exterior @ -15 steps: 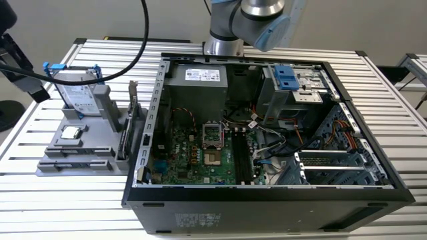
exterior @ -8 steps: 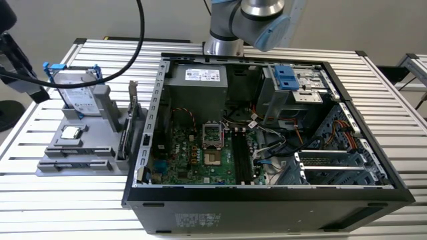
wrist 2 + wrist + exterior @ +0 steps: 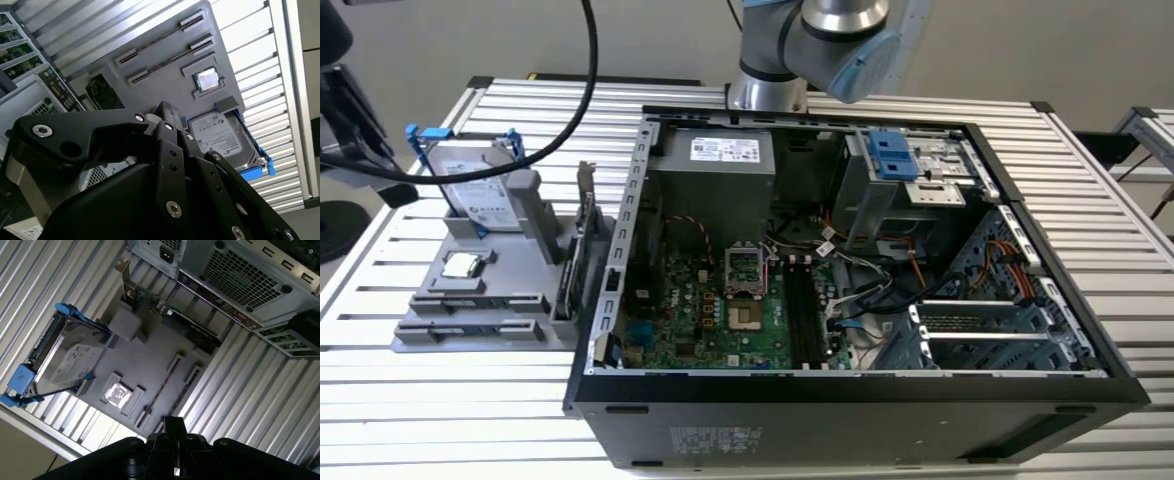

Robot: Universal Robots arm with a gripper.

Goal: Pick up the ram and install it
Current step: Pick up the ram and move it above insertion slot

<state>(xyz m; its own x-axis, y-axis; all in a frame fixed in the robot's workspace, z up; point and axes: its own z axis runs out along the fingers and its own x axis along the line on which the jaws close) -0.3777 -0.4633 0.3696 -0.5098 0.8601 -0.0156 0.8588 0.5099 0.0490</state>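
The gripper [image 3: 175, 426] hung above the grey holder [image 3: 150, 350], fingers together and holding nothing. The ram [image 3: 161, 389] stood on its thin side in a slot at the holder's edge farthest from the hard drive [image 3: 60, 357]. It lay lengthwise along that edge, almost under the fingers.

In the exterior view the arm [image 3: 821, 45] is cut off by the top edge. In the second wrist view the ram [image 3: 159, 39] is seen edge-on only, as a thin line in the holder [image 3: 165, 85], so its chips cannot be made out, and one end of the hard drive [image 3: 220, 137] is hidden behind the gripper [image 3: 167, 111]. In the first wrist view the gripper's body is cut off by the picture's edge, and part of one holder slot is hidden behind it.
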